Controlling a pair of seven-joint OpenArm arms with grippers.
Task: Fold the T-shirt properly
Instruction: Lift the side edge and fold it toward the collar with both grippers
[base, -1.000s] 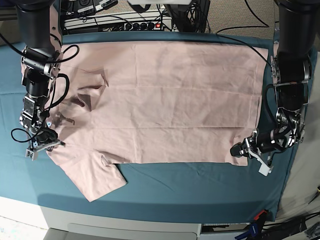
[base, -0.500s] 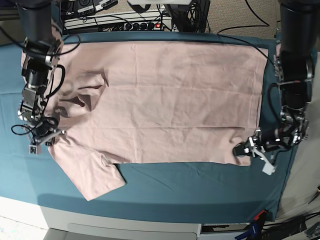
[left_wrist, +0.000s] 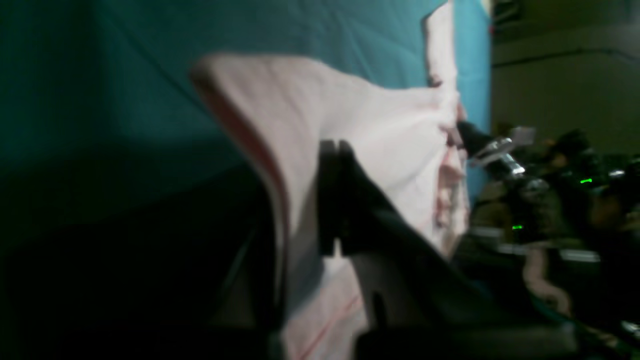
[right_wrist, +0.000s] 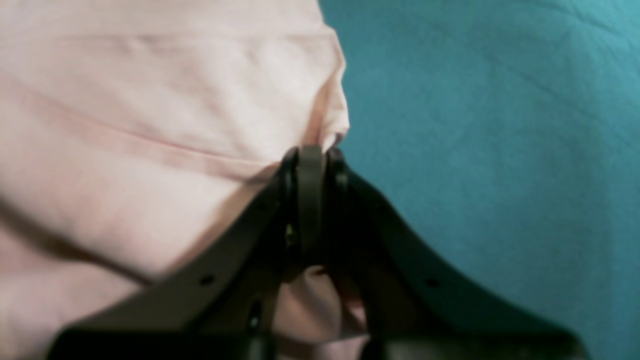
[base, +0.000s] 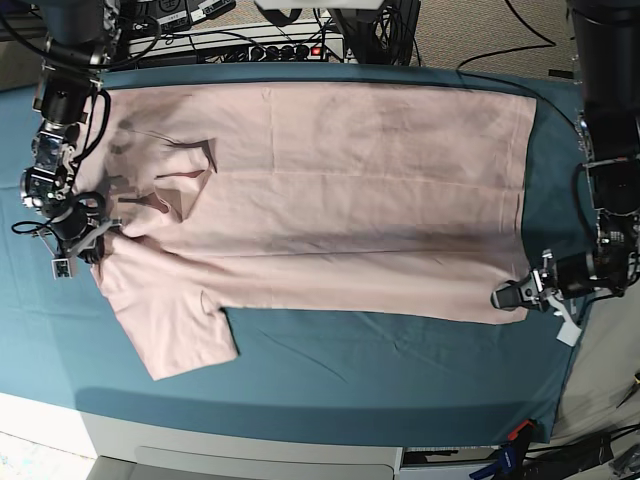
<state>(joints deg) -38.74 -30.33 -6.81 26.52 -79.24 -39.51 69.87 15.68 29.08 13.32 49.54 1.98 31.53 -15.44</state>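
Teal cloth wider, T-shirt hem raised

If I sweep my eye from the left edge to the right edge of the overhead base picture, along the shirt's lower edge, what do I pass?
Teal table cloth → right gripper pinching the shirt → loose sleeve → T-shirt → left gripper shut on the shirt's corner.

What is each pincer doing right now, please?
Left pincer: closed on the T-shirt hem corner.
Right pincer: closed on the T-shirt's shoulder edge.
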